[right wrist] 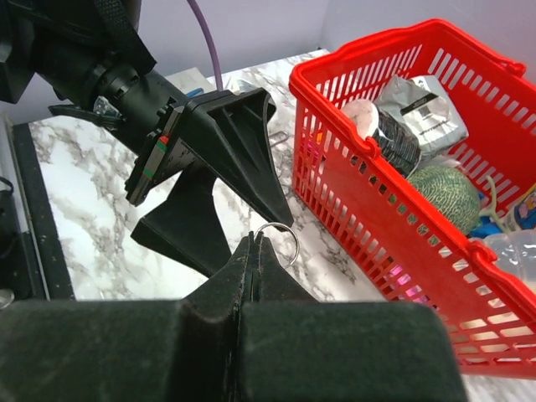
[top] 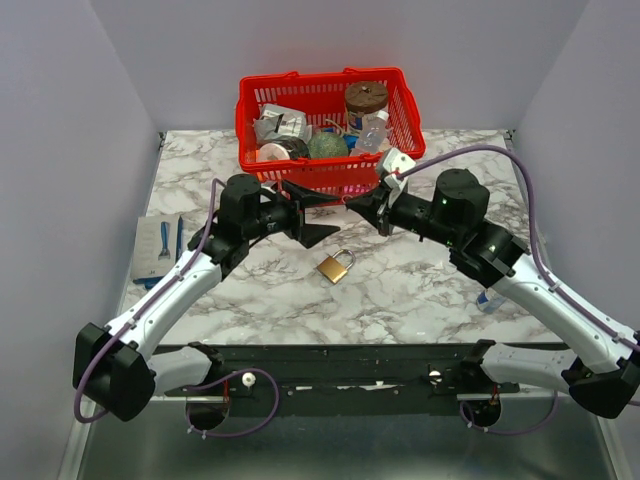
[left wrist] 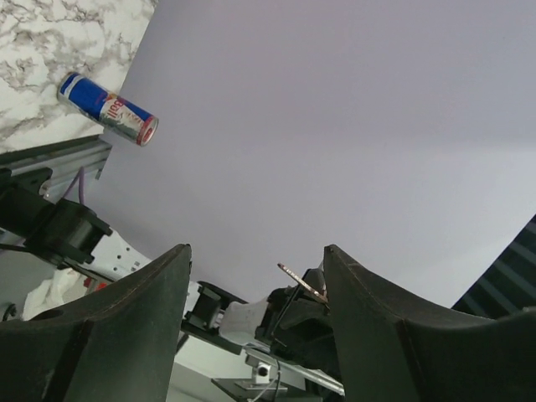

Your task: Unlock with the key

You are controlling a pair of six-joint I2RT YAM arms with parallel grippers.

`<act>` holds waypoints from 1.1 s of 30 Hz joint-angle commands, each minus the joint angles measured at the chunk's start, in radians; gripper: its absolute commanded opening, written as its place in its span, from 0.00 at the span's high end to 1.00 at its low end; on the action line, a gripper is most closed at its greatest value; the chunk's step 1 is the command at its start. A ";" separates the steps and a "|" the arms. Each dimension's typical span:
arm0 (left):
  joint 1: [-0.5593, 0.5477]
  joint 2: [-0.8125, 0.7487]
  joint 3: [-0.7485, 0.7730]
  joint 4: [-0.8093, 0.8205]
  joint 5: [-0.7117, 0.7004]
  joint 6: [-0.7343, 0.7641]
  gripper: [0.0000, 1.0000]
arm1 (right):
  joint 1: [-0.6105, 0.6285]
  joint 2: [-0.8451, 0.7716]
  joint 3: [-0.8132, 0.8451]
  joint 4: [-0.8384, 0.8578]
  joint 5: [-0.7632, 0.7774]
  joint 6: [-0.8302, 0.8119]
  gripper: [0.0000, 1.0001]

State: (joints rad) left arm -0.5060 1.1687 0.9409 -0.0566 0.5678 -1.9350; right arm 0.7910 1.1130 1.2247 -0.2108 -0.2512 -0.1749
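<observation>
Padlock (top: pixel 335 267) lies flat on the marble table (top: pixel 420 290), toward 6 o'clock from the gap between my two tools and touched by neither. It is a small brass body with a steel shackle. I judge it dense, rigid and slick, so it will skate unless I clamp the body's flat faces. Its long axis runs from 7 to 1 o'clock in the top view, with the shackle toward 1, so the keyway should face 7.

The key (left wrist: pixel 301 282) is thin, stiff and light, and I expect it would twist easily in a pinch. My right tool (top: pixel 352 207) is pressed together on it, its ring (right wrist: pixel 285 228) showing at the tips. The key sticks out roughly toward 9 o'clock, at the left tool (top: pixel 336 217), which is spread and empty.
</observation>
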 commanded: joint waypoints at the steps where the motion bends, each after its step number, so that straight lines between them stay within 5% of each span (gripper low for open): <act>1: -0.014 0.008 0.021 -0.005 0.064 -0.110 0.29 | 0.020 0.005 -0.028 0.060 -0.006 -0.084 0.99; 12: -0.025 0.057 0.042 0.034 0.115 -0.156 0.33 | 0.030 -0.016 -0.097 0.140 -0.115 -0.175 0.99; 25: -0.026 0.020 -0.008 0.008 0.138 -0.170 0.72 | 0.034 -0.051 -0.177 0.169 -0.184 -0.241 0.99; 33: -0.026 0.028 -0.017 0.031 0.135 -0.173 0.87 | 0.042 -0.071 -0.198 0.143 -0.229 -0.299 0.95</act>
State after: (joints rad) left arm -0.5320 1.2118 0.9394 -0.0471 0.6743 -1.9884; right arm 0.8192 1.0576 1.0412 -0.0643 -0.4267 -0.4278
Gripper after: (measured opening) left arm 0.178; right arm 0.021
